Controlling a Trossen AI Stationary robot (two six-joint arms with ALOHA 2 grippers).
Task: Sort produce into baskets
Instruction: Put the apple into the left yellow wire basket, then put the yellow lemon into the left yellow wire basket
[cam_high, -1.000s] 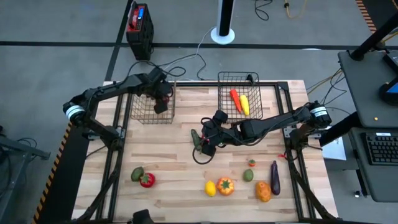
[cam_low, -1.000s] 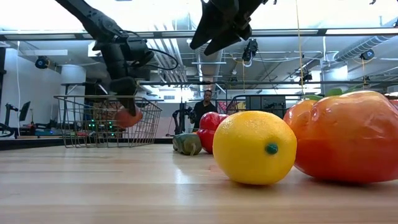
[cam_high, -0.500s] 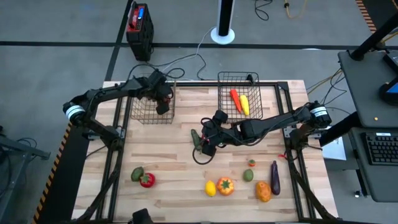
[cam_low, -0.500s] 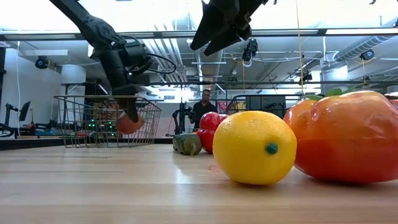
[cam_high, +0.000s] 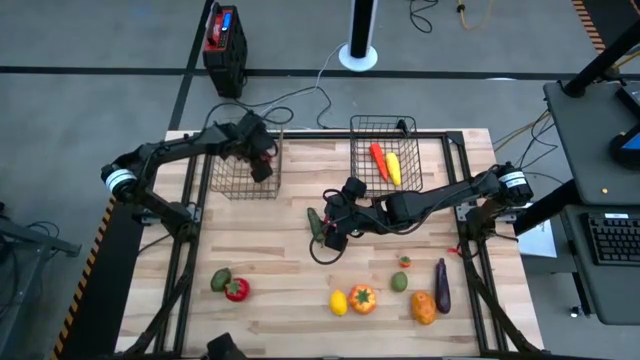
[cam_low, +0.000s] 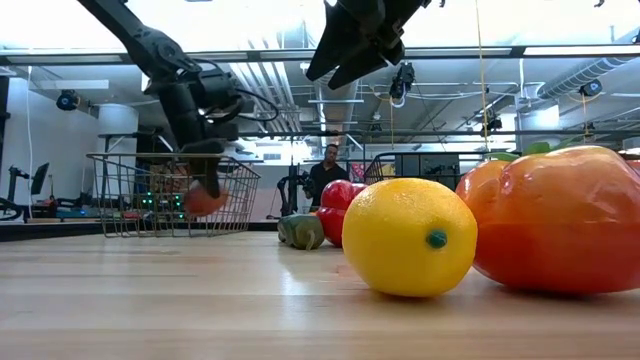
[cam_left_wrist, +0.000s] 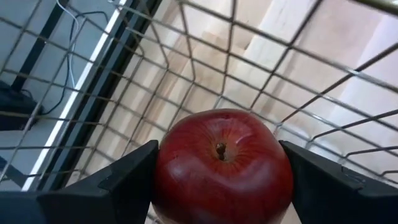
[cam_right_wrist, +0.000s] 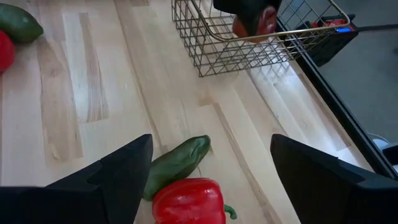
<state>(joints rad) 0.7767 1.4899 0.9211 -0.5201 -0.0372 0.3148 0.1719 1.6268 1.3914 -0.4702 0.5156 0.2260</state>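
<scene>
on the near left of the table (cam_high: 270, 260), a green piece (cam_high: 220, 279) and a red piece (cam_high: 237, 290) are seen lying side by side. farther back on the left, the left basket (cam_high: 222, 178) is entered from above by the left gripper (cam_high: 261, 168), and a red apple (cam_left_wrist: 222, 168) is clenched between its two dark fingers (cam_left_wrist: 121, 183); in the low view the apple (cam_low: 204, 199) is held inside the basket (cam_low: 130, 195), low within its mesh walls. near the middle of the table, the right gripper (cam_high: 331, 225) is held above a green pepper (cam_right_wrist: 177, 163) and a red pepper (cam_right_wrist: 189, 202), which lie touching on the wood; its jaws are spread wide and nothing is gripped. behind it, the right basket (cam_high: 415, 160) is seen with an orange piece (cam_high: 379, 160) and a yellow piece (cam_high: 393, 168) lying in it side by side. along the near edge, a lemon (cam_high: 338, 302) and an orange-red tomato (cam_high: 362, 298) are set close together, followed by a small green piece, a small red piece with a green top, an orange piece (cam_high: 423, 307) and a purple eggplant (cam_high: 442, 285) toward the right. a red-and-black box (cam_high: 223, 35) is left on the floor beyond the table. a person (cam_low: 329, 172) is visible in the room behind.
</scene>
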